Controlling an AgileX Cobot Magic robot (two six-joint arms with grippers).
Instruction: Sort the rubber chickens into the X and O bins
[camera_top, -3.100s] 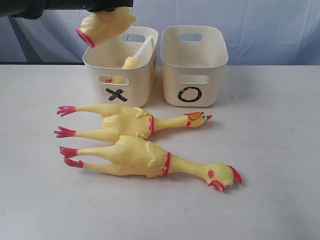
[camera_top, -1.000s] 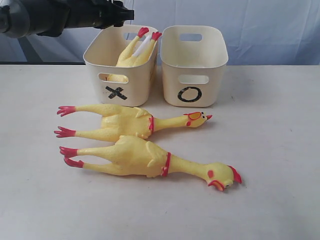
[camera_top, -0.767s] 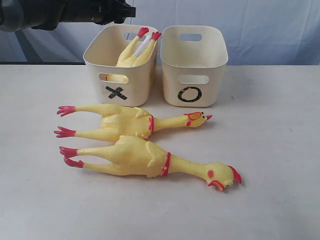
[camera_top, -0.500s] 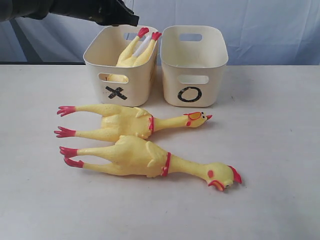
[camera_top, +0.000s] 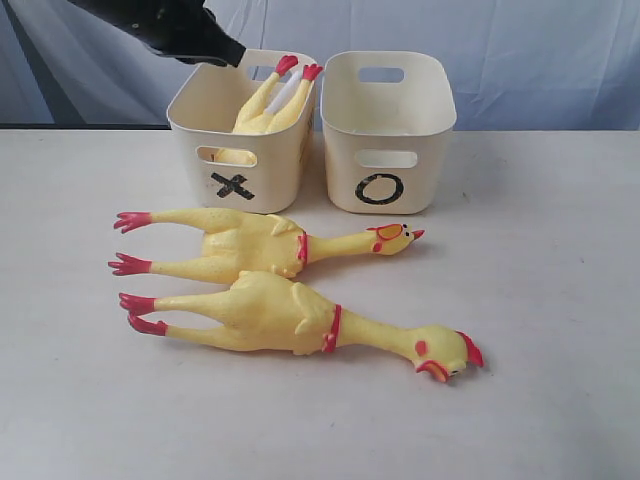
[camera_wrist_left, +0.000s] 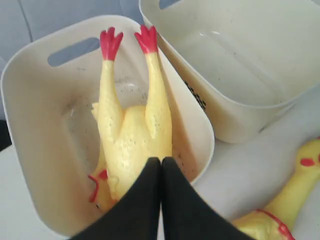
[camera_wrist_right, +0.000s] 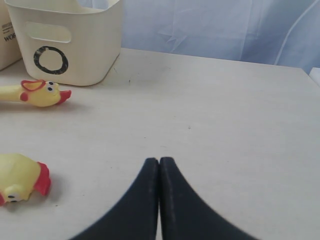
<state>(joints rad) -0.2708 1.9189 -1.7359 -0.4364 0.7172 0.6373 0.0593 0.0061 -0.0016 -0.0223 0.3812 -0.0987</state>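
Observation:
One rubber chicken stands head down in the X bin, its red feet sticking up past the rim. Two more rubber chickens lie on the table in front of the bins, the nearer chicken just ahead of the farther chicken, both heads to the right. The O bin holds nothing. My left gripper hangs shut and empty above the X bin's left rim. Over bare table the right gripper is shut, holding nothing; the exterior view does not show it.
A pale blue cloth backdrop hangs behind the white table. The table's right half lies bare in front of my right gripper, with the two chicken heads off to one side.
The left gripper has shut empty and swung down and left over the X bin's rim. The chicken in the X bin and the two on the table have not moved.

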